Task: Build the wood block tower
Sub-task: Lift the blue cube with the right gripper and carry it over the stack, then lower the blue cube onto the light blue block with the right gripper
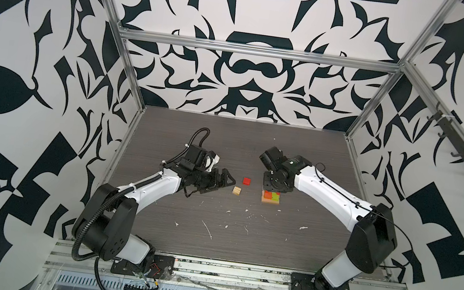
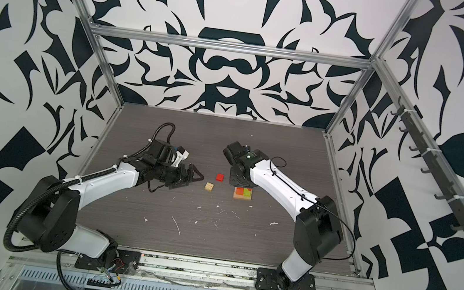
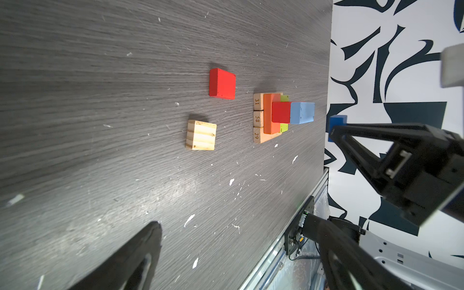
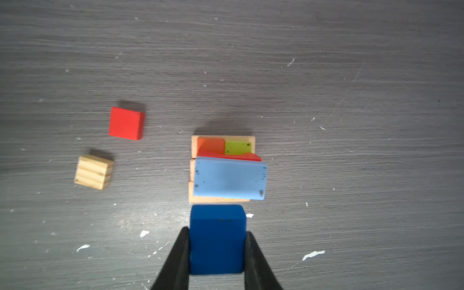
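Note:
The wood block tower [image 1: 271,198] [image 2: 243,194] stands mid-table: tan bars at the base [image 3: 258,118], orange and lime green above, a red piece, and a light blue bar [image 4: 229,178] on top. My right gripper [image 4: 217,232] hangs above it, shut on a dark blue block [image 4: 217,238] [image 3: 337,120] that is clear of the light blue bar. Left of the tower a red block [image 1: 247,181] [image 3: 222,84] and a tan cube [image 1: 237,190] [image 3: 201,135] lie loose. My left gripper [image 1: 230,184] [image 3: 233,221] is open and empty, its tips just left of the tan cube.
White flecks [image 1: 208,230] are scattered over the dark wood-grain tabletop [image 1: 195,134]. Patterned walls on an aluminium frame [image 1: 256,51] close in the back and both sides. A metal rail [image 1: 222,269] with both arm bases runs along the front edge.

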`<state>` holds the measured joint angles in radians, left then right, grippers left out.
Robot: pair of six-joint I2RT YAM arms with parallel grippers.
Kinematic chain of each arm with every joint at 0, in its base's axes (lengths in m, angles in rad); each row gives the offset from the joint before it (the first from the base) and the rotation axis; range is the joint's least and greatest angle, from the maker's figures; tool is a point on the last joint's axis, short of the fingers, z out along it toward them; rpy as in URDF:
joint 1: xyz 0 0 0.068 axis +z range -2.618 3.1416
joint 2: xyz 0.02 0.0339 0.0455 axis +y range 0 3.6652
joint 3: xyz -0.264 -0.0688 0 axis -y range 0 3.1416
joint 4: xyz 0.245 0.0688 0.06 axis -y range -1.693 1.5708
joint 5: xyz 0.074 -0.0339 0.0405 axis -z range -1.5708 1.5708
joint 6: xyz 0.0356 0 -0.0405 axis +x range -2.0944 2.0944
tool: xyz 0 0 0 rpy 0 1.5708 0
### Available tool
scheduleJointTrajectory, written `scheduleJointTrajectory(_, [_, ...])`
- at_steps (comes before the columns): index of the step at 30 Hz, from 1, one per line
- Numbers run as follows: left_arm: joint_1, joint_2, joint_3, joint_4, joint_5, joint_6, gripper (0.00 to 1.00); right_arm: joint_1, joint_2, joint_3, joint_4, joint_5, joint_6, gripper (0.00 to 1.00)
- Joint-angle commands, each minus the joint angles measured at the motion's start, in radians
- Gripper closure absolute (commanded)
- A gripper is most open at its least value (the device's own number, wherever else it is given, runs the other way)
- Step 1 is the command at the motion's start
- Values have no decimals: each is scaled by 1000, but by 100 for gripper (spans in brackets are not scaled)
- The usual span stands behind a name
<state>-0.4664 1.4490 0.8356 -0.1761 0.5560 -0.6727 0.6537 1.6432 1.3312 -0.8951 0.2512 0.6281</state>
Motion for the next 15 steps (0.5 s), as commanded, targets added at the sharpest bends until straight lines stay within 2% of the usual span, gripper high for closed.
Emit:
scheduleJointTrajectory(1, [-7,9,30,6,-6,-7,0,-18,-33,-20,34,2,16,72])
scheduleJointTrajectory(15, [-11,3,27,1,-11,-8,0,-42,1,-36,74,-12,8,72])
